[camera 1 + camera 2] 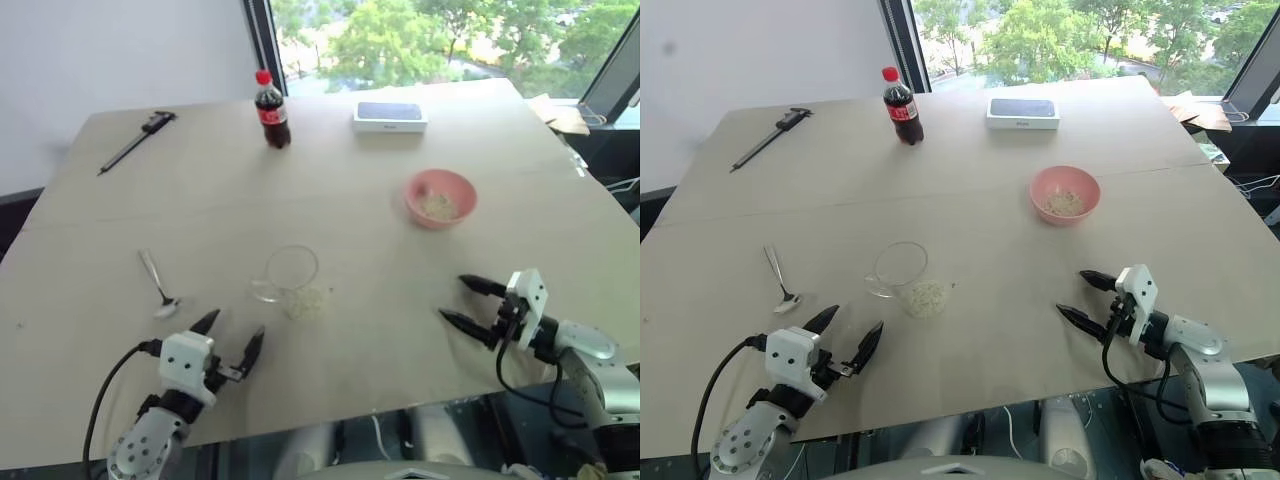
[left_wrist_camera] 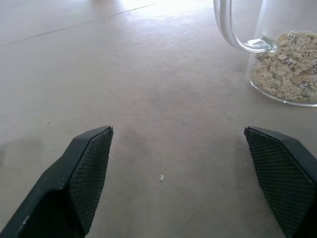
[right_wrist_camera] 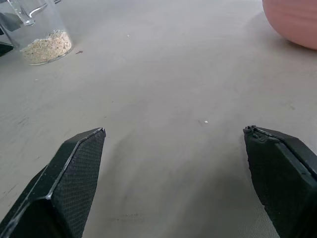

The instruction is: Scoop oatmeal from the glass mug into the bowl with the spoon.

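Observation:
The clear glass mug (image 1: 291, 277) stands upright near the middle of the table, its bottom covered with beige oatmeal (image 1: 305, 301). Left of it the silver spoon (image 1: 157, 281) lies flat on the table. The pink bowl (image 1: 440, 198) sits further back on the right with a little oatmeal (image 1: 438, 207) inside. My left gripper (image 1: 230, 336) hovers open and empty near the front edge, just short of the mug (image 2: 277, 54). At the front right my right gripper (image 1: 461, 301) is open too, holding nothing, and points left toward the mug (image 3: 37, 29).
A cola bottle (image 1: 271, 110) with a red cap and a white box (image 1: 390, 116) stand at the back of the table. A dark caliper (image 1: 137, 141) lies at the back left. A few stray flakes (image 2: 161, 177) dot the tabletop.

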Controlling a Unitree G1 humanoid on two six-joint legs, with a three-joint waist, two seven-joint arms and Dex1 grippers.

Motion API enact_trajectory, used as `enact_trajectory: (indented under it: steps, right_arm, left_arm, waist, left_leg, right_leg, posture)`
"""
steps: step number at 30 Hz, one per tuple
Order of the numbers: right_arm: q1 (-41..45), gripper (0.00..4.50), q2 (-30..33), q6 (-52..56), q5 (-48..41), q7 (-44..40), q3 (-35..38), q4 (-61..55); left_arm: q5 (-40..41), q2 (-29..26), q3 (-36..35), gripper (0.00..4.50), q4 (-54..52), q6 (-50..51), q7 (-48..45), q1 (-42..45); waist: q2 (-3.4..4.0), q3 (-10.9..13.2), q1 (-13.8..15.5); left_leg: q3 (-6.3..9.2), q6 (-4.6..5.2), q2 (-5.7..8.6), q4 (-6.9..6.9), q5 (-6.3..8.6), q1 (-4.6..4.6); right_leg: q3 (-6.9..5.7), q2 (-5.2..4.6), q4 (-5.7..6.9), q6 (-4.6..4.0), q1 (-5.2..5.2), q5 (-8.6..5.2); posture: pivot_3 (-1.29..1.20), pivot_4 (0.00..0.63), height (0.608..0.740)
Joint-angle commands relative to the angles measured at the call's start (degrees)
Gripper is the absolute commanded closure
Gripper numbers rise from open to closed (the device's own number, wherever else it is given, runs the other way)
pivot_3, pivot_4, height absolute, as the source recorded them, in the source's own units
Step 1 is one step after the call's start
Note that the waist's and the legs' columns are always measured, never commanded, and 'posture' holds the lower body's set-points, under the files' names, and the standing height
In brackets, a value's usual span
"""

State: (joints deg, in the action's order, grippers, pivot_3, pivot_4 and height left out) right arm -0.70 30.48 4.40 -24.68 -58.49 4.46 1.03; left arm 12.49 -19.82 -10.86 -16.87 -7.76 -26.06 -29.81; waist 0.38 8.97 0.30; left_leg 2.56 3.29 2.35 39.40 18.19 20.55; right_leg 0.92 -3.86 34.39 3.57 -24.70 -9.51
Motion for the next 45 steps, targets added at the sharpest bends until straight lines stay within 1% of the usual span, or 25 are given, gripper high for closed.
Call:
enact_trajectory:
  steps: [1,6,10,16,26,29,31,33,37,41,45]
  right_arm:
    - [0.53,0.00,-0.21,-1.42,-0.26,-0.70,0.35,-0.30]
    - [0.87,0.00,-0.68,-2.28,-0.13,-0.90,0.18,0.63]
    - [1.40,0.00,-1.21,-2.79,-0.37,-0.88,0.35,1.14]
    - [2.61,0.00,-1.56,-2.97,-0.28,-1.43,0.05,1.75]
    - [3.87,0.00,-1.80,-3.56,0.08,-2.45,-0.25,3.34]
    - [3.68,0.00,-1.32,-3.40,-0.07,-3.77,-0.81,2.58]
    - [3.44,0.00,-0.81,-2.64,-0.53,-4.71,-1.17,1.29]
    - [3.62,0.00,-0.14,-0.83,-1.82,-5.70,-1.47,-0.80]
    - [3.91,0.00,2.15,4.28,-4.66,-7.89,-2.59,-6.96]
    - [4.09,0.00,3.71,8.76,-7.14,-7.44,-2.93,-13.08]
    - [4.01,0.00,4.08,10.79,-7.82,-6.23,-2.69,-15.91]
  left_arm:
    - [-0.81,-0.50,-1.09,0.06,1.64,0.46,0.20,-0.88]
    - [-0.44,-0.60,-1.45,0.06,1.98,0.59,0.26,-0.50]
    - [0.67,-0.10,-2.04,0.06,0.91,2.78,1.18,-0.61]
    - [-0.40,-0.09,-2.74,0.06,-0.56,6.08,4.12,0.48]
    - [-1.48,-0.89,-3.17,0.06,-0.47,5.21,3.71,1.05]
    - [-0.38,-0.95,-4.81,0.06,-0.46,4.66,3.71,0.79]
    - [3.56,0.98,-7.83,0.06,-0.84,6.40,6.12,2.07]
    - [5.84,2.11,-11.07,0.06,-1.17,9.39,9.46,4.10]
    - [12.11,1.21,-15.78,0.06,-4.11,16.68,11.68,8.25]
    - [11.01,-2.27,-18.51,0.06,-9.06,26.08,17.52,12.48]
    - [12.82,-3.07,-19.88,0.06,-13.05,31.03,19.70,15.27]
  waist:
    - [0.00,0.00,0.00]
    - [0.00,0.00,0.02]
    - [0.00,0.00,-0.02]
    - [0.00,0.00,0.00]
    - [-0.07,0.04,0.00]
    - [-0.08,0.05,-0.02]
    - [-0.14,0.10,-0.07]
    - [-0.28,0.20,-0.04]
    - [-0.41,0.27,0.33]
    - [-0.58,0.35,0.49]
    - [-0.59,0.36,0.47]
  left_leg:
    - [0.00,0.00,0.00,0.00,0.00,0.00]
    - [0.00,0.00,0.00,0.00,0.00,-0.01]
    - [0.00,0.00,0.00,0.00,0.00,-0.03]
    - [0.00,0.00,-0.01,0.00,0.00,-0.05]
    - [-0.03,-0.01,0.00,0.00,-0.01,-0.06]
    - [-0.02,-0.01,0.00,0.00,-0.01,-0.06]
    - [-0.02,-0.01,-0.01,0.00,-0.01,-0.06]
    - [-0.01,-0.01,-0.01,0.00,-0.01,-0.04]
    - [0.07,-0.04,0.00,0.01,-0.03,0.01]
    - [0.24,-0.14,0.05,0.02,-0.07,0.08]
    - [0.25,-0.24,0.13,0.01,-0.12,0.11]
  right_leg:
    - [0.00,0.00,0.00,0.01,0.00,0.00]
    - [0.00,0.00,0.01,0.01,0.00,0.00]
    - [0.00,0.01,0.03,0.01,0.00,0.00]
    - [0.01,0.02,0.07,0.01,0.01,0.00]
    - [0.03,0.03,0.08,-0.09,0.00,0.06]
    - [0.03,0.03,0.09,-0.09,0.00,0.06]
    - [0.03,0.03,0.09,-0.10,0.00,0.06]
    - [0.03,0.03,0.09,-0.09,-0.02,0.06]
    - [-0.03,0.00,0.08,0.08,-0.04,0.18]
    - [-0.19,-0.02,0.09,0.09,-0.04,0.20]
    - [-0.18,-0.10,0.07,0.08,-0.05,0.21]
  posture:
    - [0.00,0.150,0.740]
    - [0.00,0.150,0.740]
    - [0.00,0.150,0.740]
    - [0.00,0.150,0.740]
    - [0.00,0.150,0.740]
    - [0.00,0.150,0.740]
    - [0.00,0.150,0.740]
    - [0.00,0.150,0.740]
    - [0.00,0.150,0.740]
    - [0.00,0.150,0.740]
    - [0.00,0.150,0.740]
